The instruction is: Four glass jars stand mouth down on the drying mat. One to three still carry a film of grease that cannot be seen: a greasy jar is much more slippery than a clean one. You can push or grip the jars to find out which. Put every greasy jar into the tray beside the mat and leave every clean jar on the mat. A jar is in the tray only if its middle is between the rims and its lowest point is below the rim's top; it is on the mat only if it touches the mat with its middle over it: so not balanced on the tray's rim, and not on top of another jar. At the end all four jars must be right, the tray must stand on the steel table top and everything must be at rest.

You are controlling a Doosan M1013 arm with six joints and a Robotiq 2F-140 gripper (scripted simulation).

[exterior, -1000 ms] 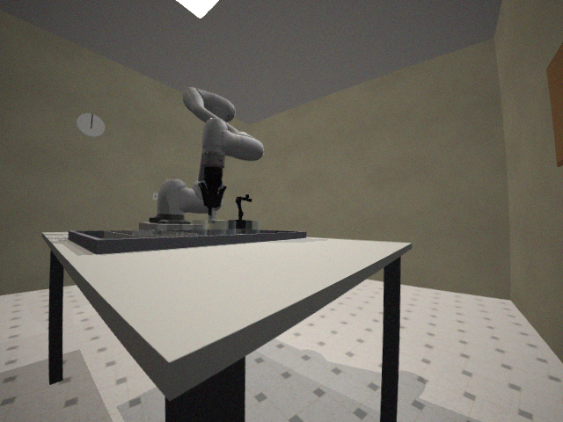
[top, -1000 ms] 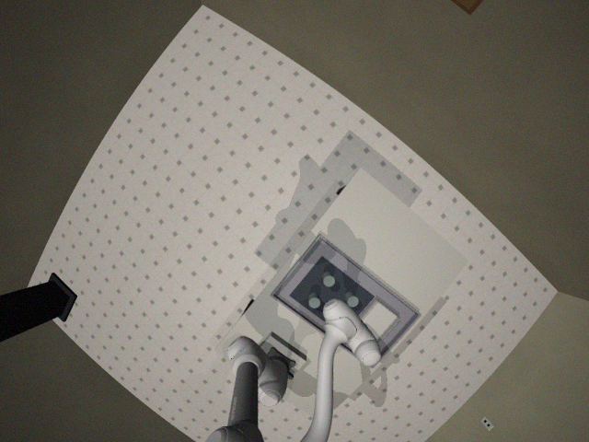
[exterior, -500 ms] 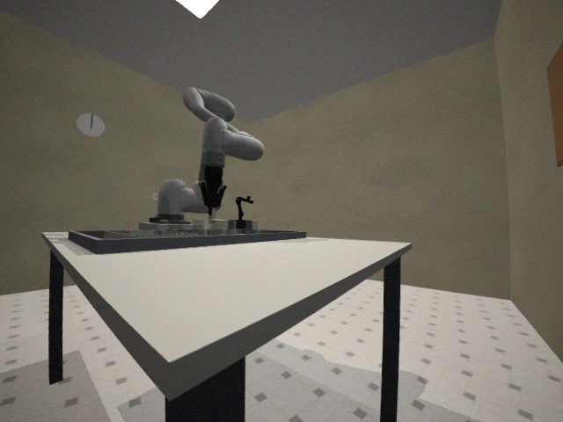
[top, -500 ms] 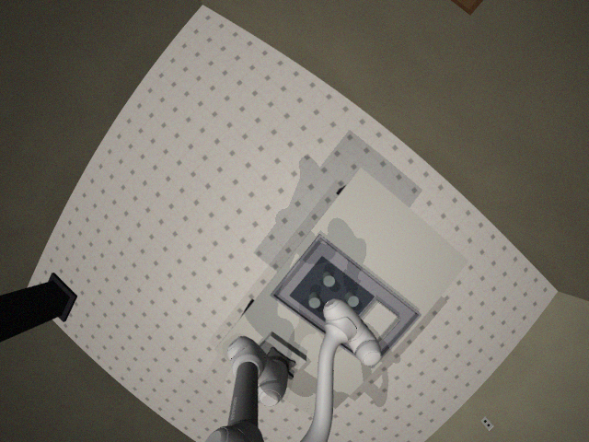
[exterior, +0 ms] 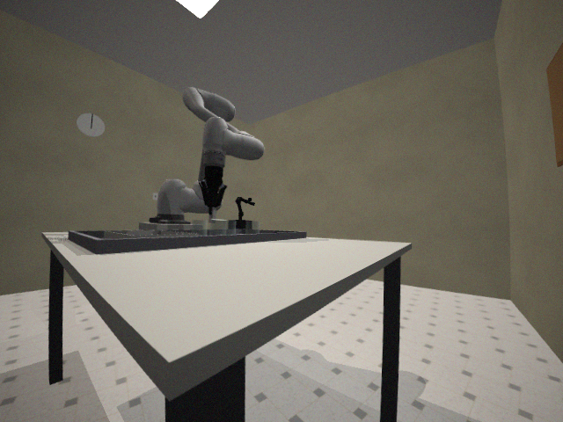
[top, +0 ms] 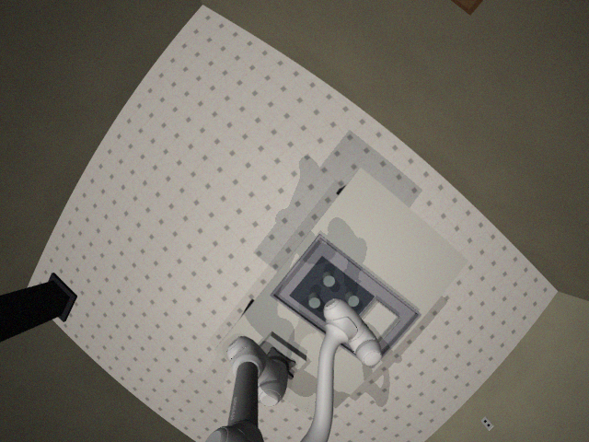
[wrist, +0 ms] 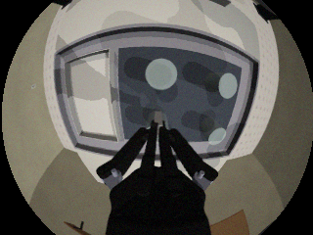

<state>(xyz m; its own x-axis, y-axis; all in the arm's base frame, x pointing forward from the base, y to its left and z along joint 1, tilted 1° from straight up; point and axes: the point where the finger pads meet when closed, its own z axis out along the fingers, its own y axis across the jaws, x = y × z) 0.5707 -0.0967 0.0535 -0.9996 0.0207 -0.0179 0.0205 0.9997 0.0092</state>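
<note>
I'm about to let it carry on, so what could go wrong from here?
The shut end effector is close to a jar in the wrist view, so a push might tip it. Pushing too far could drive it into a neighbour on the mat. The jars look alike, so a wrong pick seems possible.

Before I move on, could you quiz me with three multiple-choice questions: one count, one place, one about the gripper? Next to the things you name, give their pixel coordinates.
1. How many jars [top: 329, 281] [top: 353, 301] [top: 314, 302] [wrist: 161, 73] [wrist: 228, 85] [wrist: 217, 136] show plainly from above?
A) One
B) Three
C) Six

2. Where do those stand?
A) On the dark mat [top: 305, 288] [wrist: 196, 55]
B) In the tray
C) On the floor

3. The gripper [exterior: 210, 212] [wrist: 157, 116] is:
A) Wide open
B) Half open
C) Shut

1 B: three pale discs show.
2 A: dark surface surrounds them.
3 C: its fingers are together.
</note>
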